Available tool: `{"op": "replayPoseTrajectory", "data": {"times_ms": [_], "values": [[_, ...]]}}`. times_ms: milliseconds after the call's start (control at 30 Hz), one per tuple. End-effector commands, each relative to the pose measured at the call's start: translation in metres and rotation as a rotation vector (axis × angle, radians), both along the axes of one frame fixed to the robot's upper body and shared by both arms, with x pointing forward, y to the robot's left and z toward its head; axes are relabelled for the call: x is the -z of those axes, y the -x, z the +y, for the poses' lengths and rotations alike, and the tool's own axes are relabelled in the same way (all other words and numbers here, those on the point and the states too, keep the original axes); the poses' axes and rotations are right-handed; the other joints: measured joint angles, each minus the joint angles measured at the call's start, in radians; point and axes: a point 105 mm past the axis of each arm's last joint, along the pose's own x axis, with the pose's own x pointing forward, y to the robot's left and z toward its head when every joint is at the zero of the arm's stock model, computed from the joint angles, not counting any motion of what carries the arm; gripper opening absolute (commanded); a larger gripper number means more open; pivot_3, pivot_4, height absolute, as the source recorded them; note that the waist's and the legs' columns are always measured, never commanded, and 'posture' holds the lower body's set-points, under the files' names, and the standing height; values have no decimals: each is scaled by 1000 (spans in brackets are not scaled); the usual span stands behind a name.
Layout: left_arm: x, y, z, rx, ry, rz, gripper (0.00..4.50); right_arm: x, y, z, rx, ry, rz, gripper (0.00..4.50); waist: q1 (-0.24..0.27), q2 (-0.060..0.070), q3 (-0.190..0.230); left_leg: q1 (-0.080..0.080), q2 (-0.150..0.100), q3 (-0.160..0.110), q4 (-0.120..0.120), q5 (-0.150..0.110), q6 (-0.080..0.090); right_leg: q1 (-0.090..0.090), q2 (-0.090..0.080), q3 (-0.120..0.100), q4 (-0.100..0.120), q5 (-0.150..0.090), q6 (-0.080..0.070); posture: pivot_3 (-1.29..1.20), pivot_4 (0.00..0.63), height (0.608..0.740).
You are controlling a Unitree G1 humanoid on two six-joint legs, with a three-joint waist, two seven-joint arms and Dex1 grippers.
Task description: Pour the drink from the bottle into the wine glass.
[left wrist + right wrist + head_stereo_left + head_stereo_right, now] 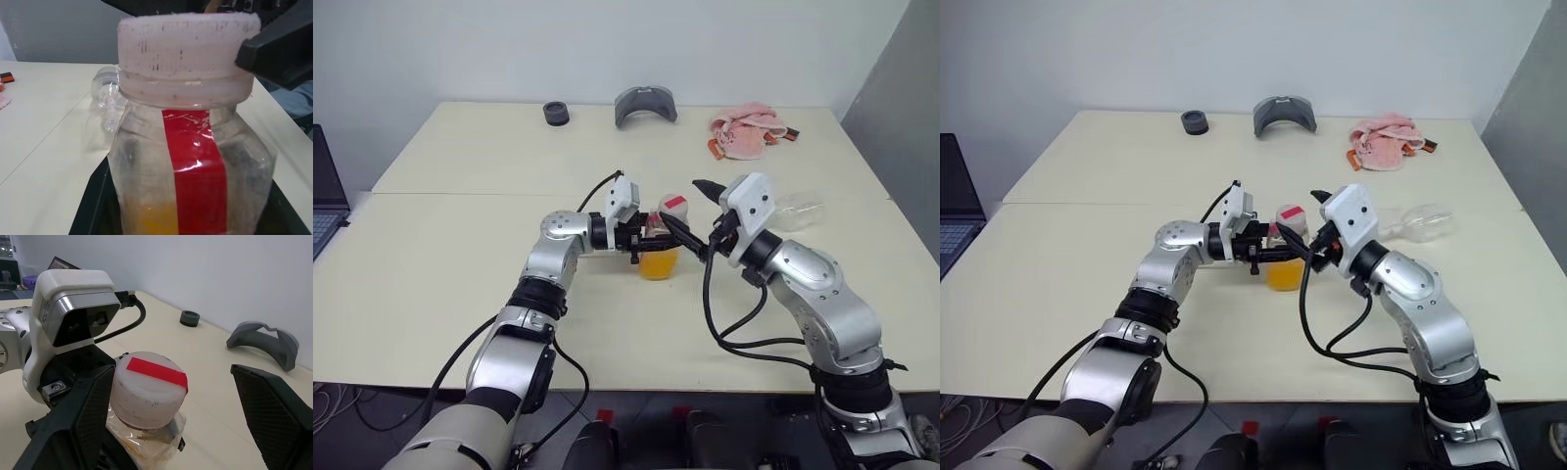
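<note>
Orange drink (pixel 658 264) sits low in one bottle (pixel 1285 257), clamped upright by the left gripper (pixel 641 235) over the table (pixel 460 245). Right gripper (pixel 171 426) spread around its white cap (pixel 146 391). Left wrist view reveals one wine glass (pixel 105 105) lying down.

We are looking down on a wide cream table (pixel 460 284) whose top is running in two slabs, a seam crossing it from side to side; behind it a plain pale wall (pixel 607 44) is filling the back of the room; at the right a grey panel (pixel 901 108) is standing at an angle beside the table; at the left edge we are seeing a corner of an open laptop (pixel 325 201); under the table's near edge a grey floor (pixel 372 416) is showing, with thin cables lying on it; soft, even light is falling over everything.
</note>
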Motion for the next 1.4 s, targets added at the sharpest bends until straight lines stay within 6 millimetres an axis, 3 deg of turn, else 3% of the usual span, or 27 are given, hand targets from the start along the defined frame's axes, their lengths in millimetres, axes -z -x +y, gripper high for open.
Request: {"op": "replayPoseTrajectory", "data": {"times_ms": [33, 267, 500, 800, 1000, 1400], "values": [[-16, 0, 6, 2, 27, -69, 1691, -12, -4, -27, 113, -22, -38, 4018, 0, 0, 0, 0, 0, 0, 0, 0, 0, 0, 0, 0, 0, 0, 0, 0, 150, 740], [-16, -1, 7, -6, 29, -73, 1690, -7, 5, -25, 52, -18, 2, 4018, 0, 0, 0, 0, 0, 0, 0, 0, 0, 0, 0, 0, 0, 0, 0, 0, 150, 740], [-18, -2, 6, -12, 35, -80, 1689, -9, 9, -12, -15, -126, 85, 4018, 0, 0, 0, 0, 0, 0, 0, 0, 0, 0, 0, 0, 0, 0, 0, 0, 150, 740], [-20, -3, 4, -17, 40, -89, 1689, -14, 12, 18, -123, -184, 136, 4018, 0, 0, 0, 0, 0, 0, 0, 0, 0, 0, 0, 0, 0, 0, 0, 0, 150, 740], [-20, -4, 4, -22, 43, -92, 1689, -13, 29, 32, -252, -172, 154, 4018, 0, 0, 0, 0, 0, 0, 0, 0, 0, 0, 0, 0, 0, 0, 0, 0, 150, 740], [-21, -5, 2, -21, 46, -94, 1687, -19, 14, 36, -177, -189, 103, 4018, 0, 0, 0, 0, 0, -1, 0, 0, 0, 0, 0, -1, 0, 0, 0, 0, 150, 740]]}}
